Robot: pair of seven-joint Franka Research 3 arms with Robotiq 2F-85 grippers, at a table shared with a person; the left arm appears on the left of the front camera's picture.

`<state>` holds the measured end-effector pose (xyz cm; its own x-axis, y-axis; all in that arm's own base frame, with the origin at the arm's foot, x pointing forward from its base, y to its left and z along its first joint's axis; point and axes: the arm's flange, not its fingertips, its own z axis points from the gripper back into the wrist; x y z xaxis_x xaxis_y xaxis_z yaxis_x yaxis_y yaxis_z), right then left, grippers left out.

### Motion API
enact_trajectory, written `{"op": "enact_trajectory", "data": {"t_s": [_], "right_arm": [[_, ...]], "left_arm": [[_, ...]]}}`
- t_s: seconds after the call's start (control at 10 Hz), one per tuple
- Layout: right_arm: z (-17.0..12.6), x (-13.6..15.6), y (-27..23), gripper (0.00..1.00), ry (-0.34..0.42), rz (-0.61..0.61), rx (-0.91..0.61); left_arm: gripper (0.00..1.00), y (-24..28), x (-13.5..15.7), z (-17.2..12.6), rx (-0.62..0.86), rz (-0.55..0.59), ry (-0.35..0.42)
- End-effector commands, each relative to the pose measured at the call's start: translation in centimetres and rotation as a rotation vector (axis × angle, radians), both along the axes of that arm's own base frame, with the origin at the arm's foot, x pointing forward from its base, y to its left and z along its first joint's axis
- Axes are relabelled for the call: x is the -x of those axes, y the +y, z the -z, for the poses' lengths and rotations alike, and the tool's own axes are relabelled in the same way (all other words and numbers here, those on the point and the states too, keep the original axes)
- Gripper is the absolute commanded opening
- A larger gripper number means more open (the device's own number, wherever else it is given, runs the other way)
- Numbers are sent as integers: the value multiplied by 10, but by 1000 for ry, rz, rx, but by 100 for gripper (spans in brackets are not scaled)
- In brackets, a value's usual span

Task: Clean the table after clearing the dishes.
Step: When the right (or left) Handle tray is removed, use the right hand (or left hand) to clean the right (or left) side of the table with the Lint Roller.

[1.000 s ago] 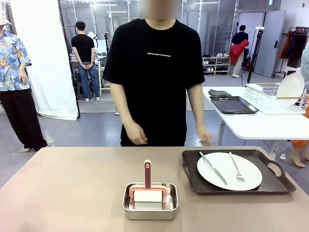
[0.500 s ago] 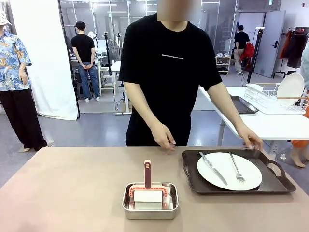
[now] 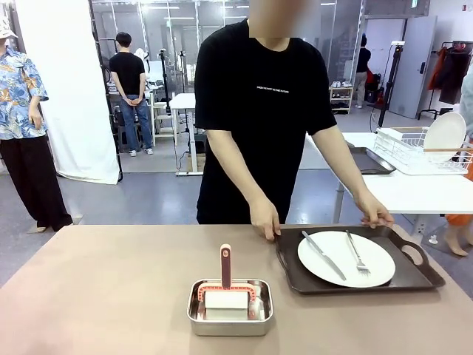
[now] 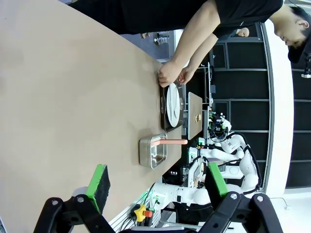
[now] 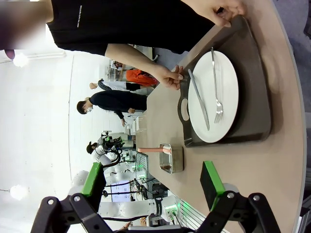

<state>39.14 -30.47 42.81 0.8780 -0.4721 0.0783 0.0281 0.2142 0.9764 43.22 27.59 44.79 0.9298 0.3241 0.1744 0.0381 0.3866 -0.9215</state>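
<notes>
The dishes (image 3: 346,259) lie at two o'clock on the surface (image 3: 103,296), a person's hands (image 3: 264,220) on their tray (image 3: 421,277). Left gripper (image 4: 158,180) and right gripper (image 5: 153,182) stand spread; reach now and you could strike those hands.

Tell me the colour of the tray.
The tray is dark brown-black, clearest in the front view.

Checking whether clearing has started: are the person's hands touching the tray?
Touching. The front view shows one hand and the other hand resting on the far rim of the tray; the right wrist view shows fingers curled over that edge.
</notes>
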Motion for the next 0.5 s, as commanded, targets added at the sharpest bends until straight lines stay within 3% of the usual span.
{"op": "enact_trajectory", "data": {"t_s": [0.0, 0.4], "right_arm": [[-3, 1, 1, 100, -3, 0, 0], [-3, 1, 1, 100, -3, 0, 0]], "left_arm": [[100, 2, 2, -1, 1, -3, -3], [100, 2, 2, -1, 1, -3, -3]]}}
